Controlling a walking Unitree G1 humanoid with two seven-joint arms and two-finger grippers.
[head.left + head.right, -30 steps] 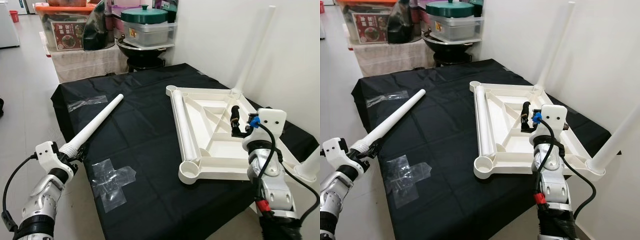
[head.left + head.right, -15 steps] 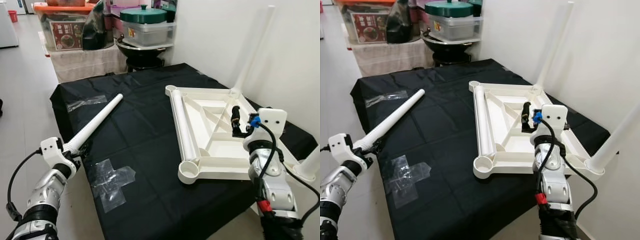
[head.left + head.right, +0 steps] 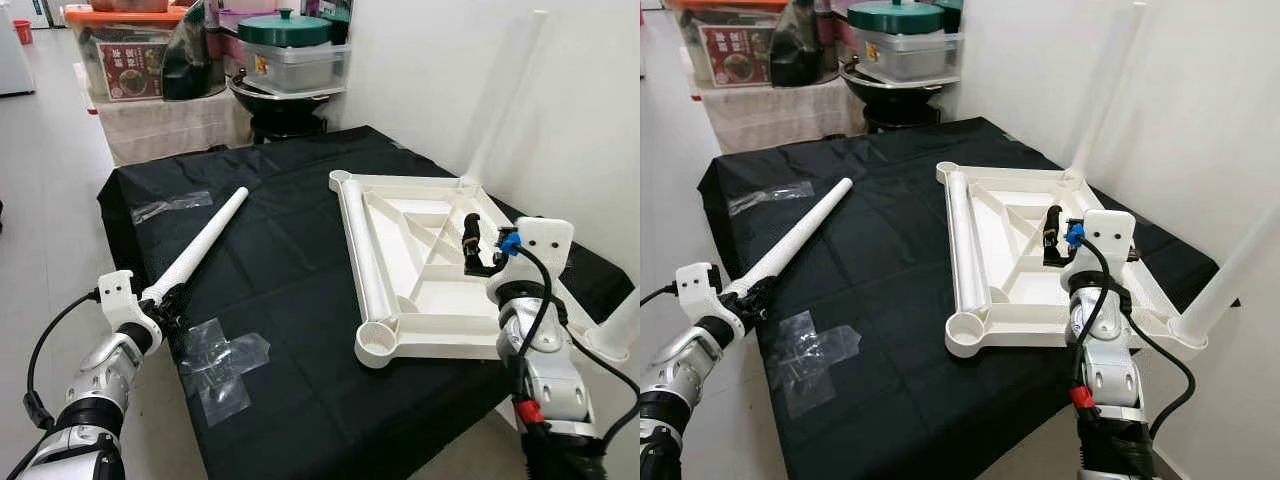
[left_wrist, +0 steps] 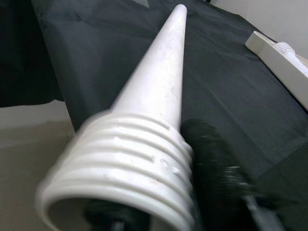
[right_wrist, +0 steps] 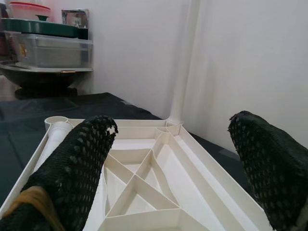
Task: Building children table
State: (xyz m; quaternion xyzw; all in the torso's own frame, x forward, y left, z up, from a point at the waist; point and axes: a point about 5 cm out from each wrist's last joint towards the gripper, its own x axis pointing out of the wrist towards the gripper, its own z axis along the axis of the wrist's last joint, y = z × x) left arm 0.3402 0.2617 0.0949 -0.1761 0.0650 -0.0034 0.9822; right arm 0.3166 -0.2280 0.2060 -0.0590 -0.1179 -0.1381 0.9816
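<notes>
The white tabletop (image 3: 440, 300) lies upside down on the black cloth. One leg (image 3: 508, 95) stands upright in its far right corner, and another (image 3: 625, 325) rises from the near right corner. A third loose leg (image 3: 362, 250) lies inside the tabletop along its left rim. A fourth white leg (image 3: 205, 240) lies on the cloth. My left gripper (image 3: 168, 298) is shut on this leg's threaded end (image 4: 125, 163) at the table's near left edge, with a black finger (image 4: 216, 168) pressed beside the threads. My right gripper (image 5: 172, 122) hovers open above the tabletop's right side (image 3: 475, 245), holding nothing.
Clear tape patches (image 3: 222, 365) stick to the cloth near the front and at the far left (image 3: 172, 205). Storage boxes and a green-lidded container (image 3: 290, 45) stand behind the table. A white wall runs along the right. Bare floor lies to the left.
My left arm has pushed forward toward the table's edge, so its gripper sits further onto the leg's threaded end. The right arm and the tabletop have stayed put.
</notes>
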